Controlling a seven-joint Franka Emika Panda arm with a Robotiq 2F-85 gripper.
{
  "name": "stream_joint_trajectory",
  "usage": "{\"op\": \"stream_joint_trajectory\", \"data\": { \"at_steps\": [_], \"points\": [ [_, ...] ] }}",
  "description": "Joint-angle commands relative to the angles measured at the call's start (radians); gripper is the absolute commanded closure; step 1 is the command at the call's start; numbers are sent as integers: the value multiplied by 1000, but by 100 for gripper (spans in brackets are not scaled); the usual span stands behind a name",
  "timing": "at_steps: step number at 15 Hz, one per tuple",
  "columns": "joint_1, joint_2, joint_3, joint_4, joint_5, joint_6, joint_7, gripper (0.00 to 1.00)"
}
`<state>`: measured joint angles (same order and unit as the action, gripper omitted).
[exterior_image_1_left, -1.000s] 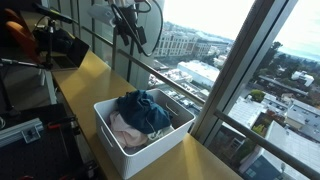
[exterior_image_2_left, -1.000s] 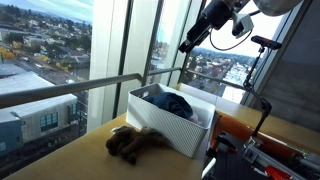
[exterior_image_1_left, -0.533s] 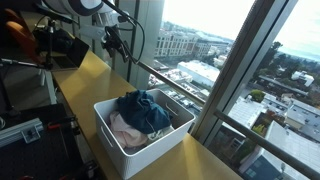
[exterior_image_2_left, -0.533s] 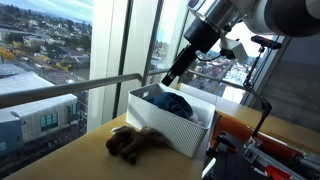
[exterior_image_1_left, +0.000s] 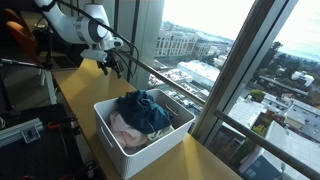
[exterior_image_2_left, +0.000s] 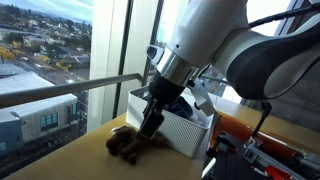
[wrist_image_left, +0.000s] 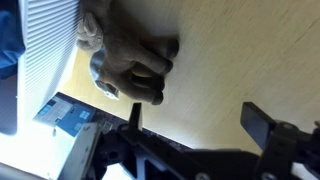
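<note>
A brown stuffed toy animal (exterior_image_2_left: 133, 143) lies on the wooden tabletop (exterior_image_2_left: 90, 160) beside a white ribbed bin (exterior_image_2_left: 185, 132). The bin (exterior_image_1_left: 128, 152) holds a blue garment (exterior_image_1_left: 143, 108) and a pink one (exterior_image_1_left: 128, 130). My gripper (exterior_image_2_left: 148, 126) hangs well above the table, short of the brown toy. In the wrist view the toy (wrist_image_left: 130, 55) sits at the top next to the bin wall (wrist_image_left: 48, 50). The gripper (wrist_image_left: 195, 118) is open and empty, with bare tabletop between its fingers. In an exterior view the gripper (exterior_image_1_left: 113, 66) is beyond the bin's far end.
Tall windows with a metal rail (exterior_image_2_left: 70, 90) run along the table's edge. Dark equipment and stands (exterior_image_1_left: 40, 45) sit at the table's far end. An orange and red device (exterior_image_2_left: 265, 150) lies near the bin.
The arm has swung down from high above the bin to a point still well above the tabletop by the brown stuffed toy. The gripper stays open; the toy and bin have not moved.
</note>
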<state>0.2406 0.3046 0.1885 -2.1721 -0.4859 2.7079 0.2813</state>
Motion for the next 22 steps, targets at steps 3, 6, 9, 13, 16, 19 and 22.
{"op": "stream_joint_trajectory", "data": {
  "at_steps": [3,6,9,13,16,19,22],
  "points": [
    [100,215,-146,226,-43,-29,-20,0],
    [107,296,-210,300,-29,-30,-45,0],
    [114,364,-259,327,-28,-16,-47,0],
    [116,427,-282,329,-11,-11,-49,0],
    [115,439,-272,330,11,-13,-55,0],
    [122,439,-266,319,20,-10,-53,0],
    [114,441,-252,307,50,-17,-64,0]
  ]
}}
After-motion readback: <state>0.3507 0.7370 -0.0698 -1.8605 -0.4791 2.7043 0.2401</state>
